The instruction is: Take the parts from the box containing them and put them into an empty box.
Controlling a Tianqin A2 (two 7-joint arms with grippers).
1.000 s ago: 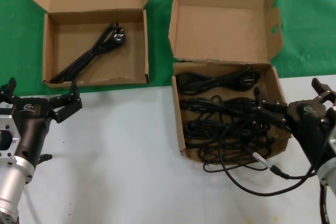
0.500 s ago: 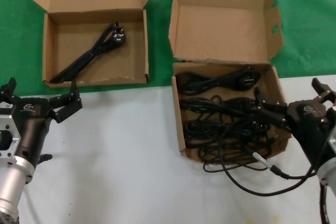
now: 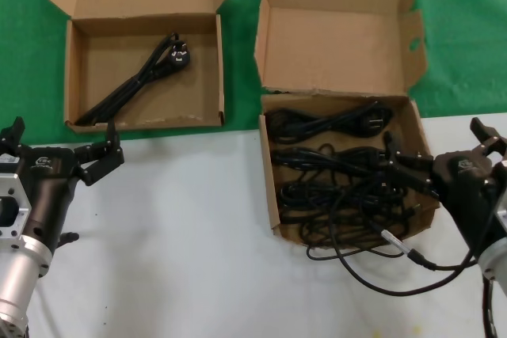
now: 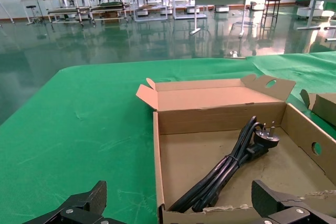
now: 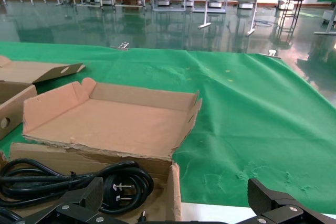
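Several black power cords lie heaped in the squarer source box at about 3 o'clock in the head view; one cord already lies in the wider box at 11 o'clock. My right gripper hangs at the source box's 3 o'clock wall, its fingers spread and holding nothing, one finger reaching in over the cords. My left gripper waits at 9 o'clock well above the white table, likewise spread and empty, just short of the wider box's near wall.

Handling — I judge each cord light, limp and rubbery, not fragile. The bundled middle of a cord is the best hold; the moulded plug would likely swing. The loops overlap, so lifting one may drag its neighbours.

Obstacles — a loose cable spills over the source box's near wall onto the table at 5 o'clock. Both lids stand open over the green cloth.
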